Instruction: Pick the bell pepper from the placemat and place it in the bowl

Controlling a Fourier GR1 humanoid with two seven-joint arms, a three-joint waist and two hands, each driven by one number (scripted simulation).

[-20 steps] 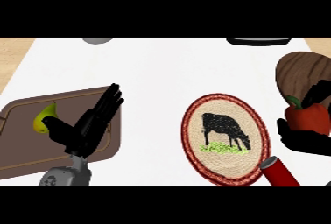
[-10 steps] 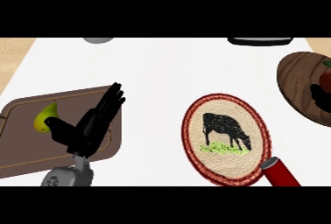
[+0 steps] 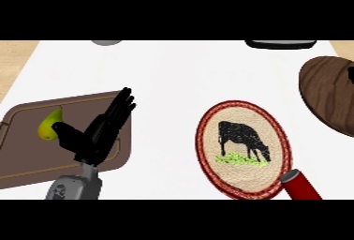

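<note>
The left hand (image 3: 97, 133) rests spread over the brown tray (image 3: 27, 159) beside a pear (image 3: 48, 125). The placemat (image 3: 242, 145) lies bare; no bell pepper shows, perhaps still in the right hand. Bring it over the bowl and release it.

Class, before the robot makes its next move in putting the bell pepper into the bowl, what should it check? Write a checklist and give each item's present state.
1. Placemat free of the bell pepper: ok, only its cow design shows.
2. Bell pepper in the bowl: cannot tell. No pepper shows on the visible part, and the picture's right edge cuts the bowl.
3. Right hand clear of the bowl: not yet, a black bit of it shows over the bowl at the picture's right edge.
4. Left hand holding nothing: ok, fingers straight, over the brown board.
5. Pear on the board: ok, beside the left hand.
</note>
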